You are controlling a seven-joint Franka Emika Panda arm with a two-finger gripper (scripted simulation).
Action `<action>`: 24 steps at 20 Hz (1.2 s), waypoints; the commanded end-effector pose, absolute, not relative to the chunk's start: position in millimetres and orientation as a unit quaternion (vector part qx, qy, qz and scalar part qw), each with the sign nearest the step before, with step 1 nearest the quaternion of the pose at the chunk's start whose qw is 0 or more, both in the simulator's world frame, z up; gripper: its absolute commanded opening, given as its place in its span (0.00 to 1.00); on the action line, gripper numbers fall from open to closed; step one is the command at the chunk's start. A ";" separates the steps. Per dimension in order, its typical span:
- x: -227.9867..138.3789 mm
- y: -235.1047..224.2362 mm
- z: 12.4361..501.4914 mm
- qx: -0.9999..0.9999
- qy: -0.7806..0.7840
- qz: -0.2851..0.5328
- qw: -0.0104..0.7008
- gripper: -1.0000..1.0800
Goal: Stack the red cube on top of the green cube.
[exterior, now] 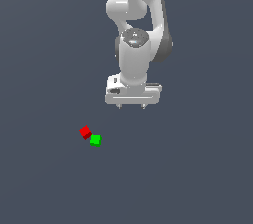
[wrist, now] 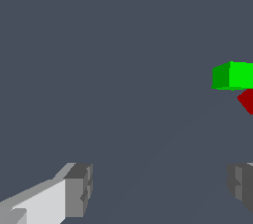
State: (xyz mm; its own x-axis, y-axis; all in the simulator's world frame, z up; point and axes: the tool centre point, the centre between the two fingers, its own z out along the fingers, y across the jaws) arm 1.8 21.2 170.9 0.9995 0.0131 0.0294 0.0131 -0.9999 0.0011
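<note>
Two cubes sit outside my wide, empty jaws — I'm approaching; next, centre gripper [exterior: 131, 105] over red cube [exterior: 85, 131] beside green cube [exterior: 95, 140].

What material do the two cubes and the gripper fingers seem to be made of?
Red cube and green cube: flat, even colour with no texture or shine; the material is left open, perhaps matte plastic. Gripper fingers: dull grey ribbed pads, possibly rubber, on a glossy white body like painted metal or plastic.

green cube [wrist: 236, 75] touching red cube [wrist: 247, 101], claw [wrist: 160, 191] spread
</note>
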 end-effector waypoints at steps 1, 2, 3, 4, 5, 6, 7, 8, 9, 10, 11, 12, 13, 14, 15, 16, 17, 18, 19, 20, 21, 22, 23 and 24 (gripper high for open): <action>1.8 21.1 170.9 1.000 0.007 0.015 0.000 0.96; 1.8 20.8 170.8 1.000 0.007 0.015 0.000 0.96; 1.8 20.6 170.6 1.000 0.007 0.015 0.000 0.96; 1.7 19.9 170.3 1.000 0.008 0.015 0.000 0.96; 1.5 18.9 169.9 1.000 0.010 0.015 0.000 0.96; 1.4 17.7 169.3 1.000 0.012 0.015 0.000 0.96; 1.2 16.1 168.6 1.000 0.014 0.014 0.000 0.96; 0.9 14.3 167.8 1.000 0.017 0.014 0.000 0.96; 0.7 12.3 166.8 1.000 0.020 0.014 0.000 0.96; 0.4 9.9 165.8 1.000 0.023 0.014 0.000 0.96; 0.1 7.2 164.6 1.000 0.027 0.014 0.000 0.96; -0.1 4.3 163.2 0.999 0.031 0.014 0.000 0.96; -0.4 1.1 161.8 0.999 0.036 0.013 0.000 0.96; -0.7 -2.4 160.2 0.999 0.041 0.013 0.000 0.96; -0.9 -6.2 158.5 0.999 0.047 0.013 0.000 0.96; -1.1 -10.3 156.7 0.999 0.053 0.013 0.000 0.96; -1.3 -14.7 154.7 0.998 0.059 0.013 0.000 0.96; -1.4 -19.3 152.7 0.998 0.066 0.012 0.000 0.96; -1.5 -24.3 150.4 0.997 0.073 0.012 0.000 0.96; -1.4 -29.5 148.1 0.997 0.081 0.012 0.000 0.96; -1.3 -35.1 145.6 0.996 0.089 0.011 0.000 0.96; -1.0 -40.7 143.1 0.995 0.097 0.011 0.000 0.96; -0.7 -46.3 140.6 0.994 0.105 0.011 0.000 0.96; -0.3 -52.0 138.0 0.993 0.114 0.010 0.000 0.96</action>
